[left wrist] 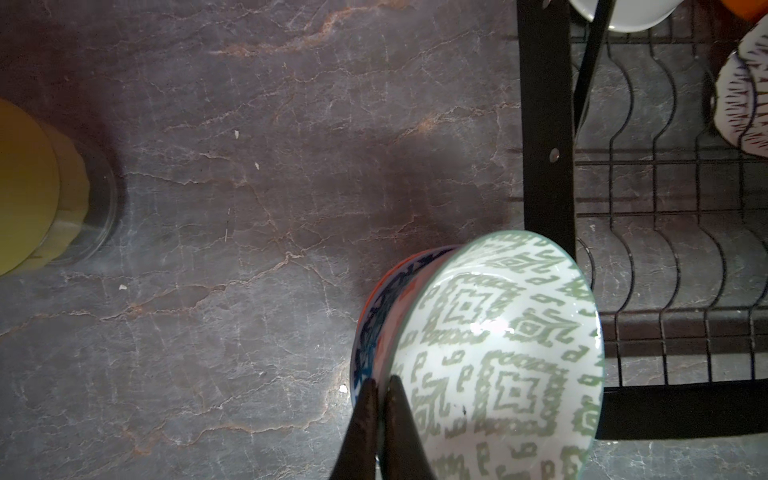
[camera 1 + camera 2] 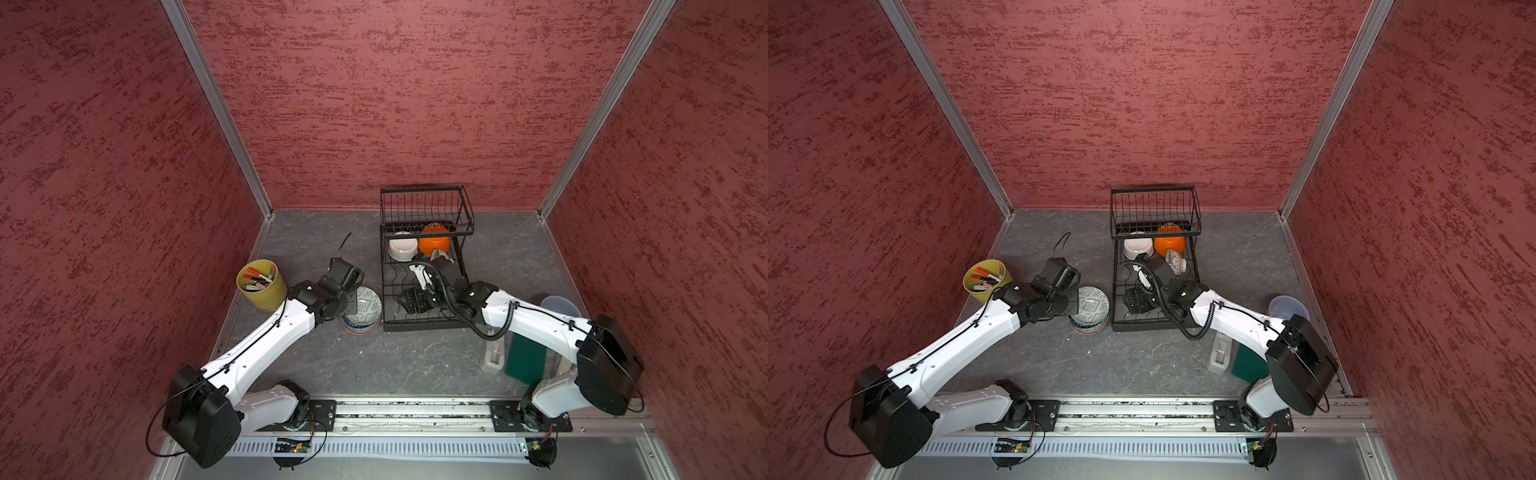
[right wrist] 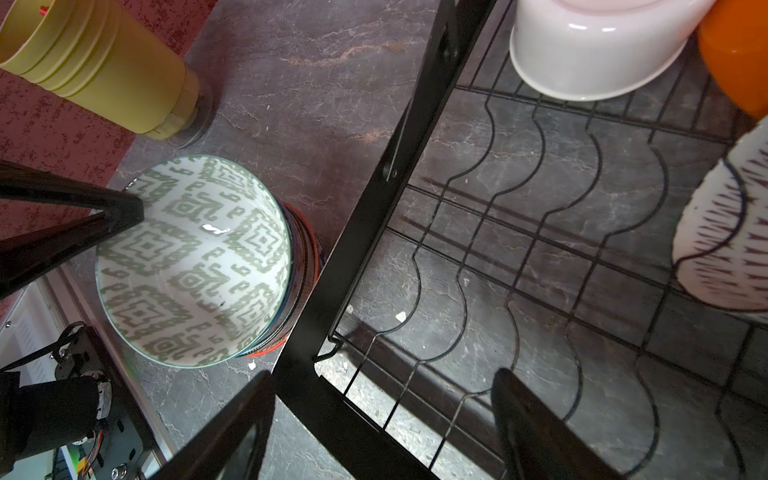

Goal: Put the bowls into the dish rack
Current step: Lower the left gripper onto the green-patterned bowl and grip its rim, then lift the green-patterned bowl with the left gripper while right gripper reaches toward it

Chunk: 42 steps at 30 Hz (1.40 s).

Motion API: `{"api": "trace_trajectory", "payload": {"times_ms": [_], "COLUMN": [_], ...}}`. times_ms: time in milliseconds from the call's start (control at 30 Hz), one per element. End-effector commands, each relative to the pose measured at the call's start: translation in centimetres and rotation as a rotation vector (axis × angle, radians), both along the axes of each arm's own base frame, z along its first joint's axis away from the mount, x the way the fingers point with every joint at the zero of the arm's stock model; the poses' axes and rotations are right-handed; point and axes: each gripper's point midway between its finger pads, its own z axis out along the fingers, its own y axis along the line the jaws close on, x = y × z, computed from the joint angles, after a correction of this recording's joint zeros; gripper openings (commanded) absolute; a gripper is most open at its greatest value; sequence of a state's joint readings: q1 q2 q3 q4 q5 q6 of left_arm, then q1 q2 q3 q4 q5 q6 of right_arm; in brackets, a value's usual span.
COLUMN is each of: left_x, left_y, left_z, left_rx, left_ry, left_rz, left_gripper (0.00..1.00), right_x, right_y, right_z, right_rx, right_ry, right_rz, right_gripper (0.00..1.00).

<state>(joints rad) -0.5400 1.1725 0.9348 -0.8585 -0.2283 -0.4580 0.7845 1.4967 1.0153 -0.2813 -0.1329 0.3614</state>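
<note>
Grey marbled worktop (image 2: 395,365), and on it my left pincer (image 1: 382,384) is nipped shut on the rim of the green-patterned bowl (image 1: 494,345), topmost of the stack (image 2: 360,327) just beside the dish rack (image 2: 424,326) — the pick-up step, I judge. My right pincer (image 3: 382,374) hangs wide open and empty over the rack. Next move calls for a clean lift over the rack's near side.
</note>
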Motion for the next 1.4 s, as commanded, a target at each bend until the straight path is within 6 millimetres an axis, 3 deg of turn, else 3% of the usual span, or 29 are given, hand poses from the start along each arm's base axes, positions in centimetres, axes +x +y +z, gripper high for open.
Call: {"api": "trace_trajectory", "payload": {"times_ms": [0, 600, 933, 1367], "left_x": [0.8, 0.6, 0.9, 1.8], "left_y": [-1.1, -2.5, -4.2, -5.5], "left_z": [1.8, 5.3, 6.3, 6.5], "left_rx": [-0.066, -0.149, -0.154, -0.145], "left_ry": [-0.088, -0.249, -0.285, -0.277], "left_rz": [-0.026, -0.054, -0.082, -0.096], "left_gripper": [0.00, 0.00, 0.00, 0.00], "right_x": [0.2, 0.7, 0.7, 0.4], "right_y": [0.8, 2.6, 3.0, 3.3], "right_z": [0.8, 4.4, 4.0, 2.9], "right_rx": [0.029, 0.108, 0.098, 0.084], "right_ry": [-0.004, -0.024, 0.003, 0.033], "right_rz": [0.009, 0.038, 0.044, 0.057], "right_gripper": [0.83, 0.77, 0.59, 0.51]}}
